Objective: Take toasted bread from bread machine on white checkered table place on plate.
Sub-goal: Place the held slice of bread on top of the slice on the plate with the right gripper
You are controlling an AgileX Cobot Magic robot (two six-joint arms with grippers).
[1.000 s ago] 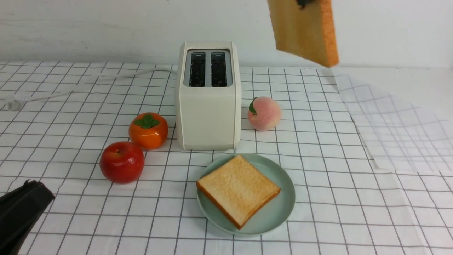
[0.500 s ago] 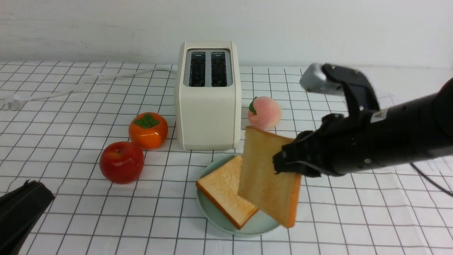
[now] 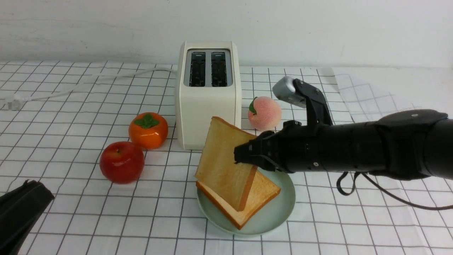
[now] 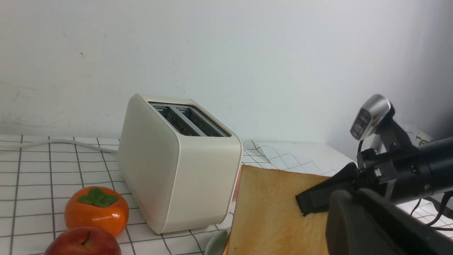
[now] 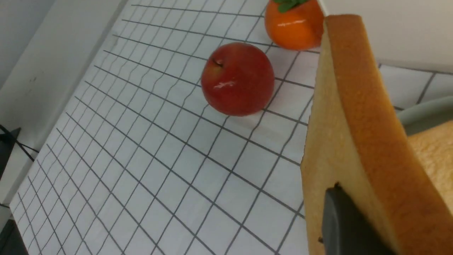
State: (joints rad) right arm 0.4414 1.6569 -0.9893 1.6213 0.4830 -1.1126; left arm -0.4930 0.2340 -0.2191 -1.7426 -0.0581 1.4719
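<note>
Front view: the right gripper (image 3: 244, 157) pinches the held slice (image 3: 221, 163) by its upper right edge. The slice is steeply tilted, its lower edge still above the flat slice (image 3: 263, 189) lying on the plate (image 3: 285, 209). The bread machine (image 3: 208, 113) stands just behind the plate on the worktop (image 3: 70, 106), both slots empty. An apple (image 3: 122, 162) and a persimmon (image 3: 148, 130) sit to its left, a peach (image 3: 264, 113) to its right. The left gripper (image 3: 21, 209) is raised at the near-left corner; I cannot tell how its jaws stand.

Left wrist view: the held slice is just beside the bread machine.

Right wrist view: 1 dark finger (image 5: 347, 223) presses the slice's face.
</note>
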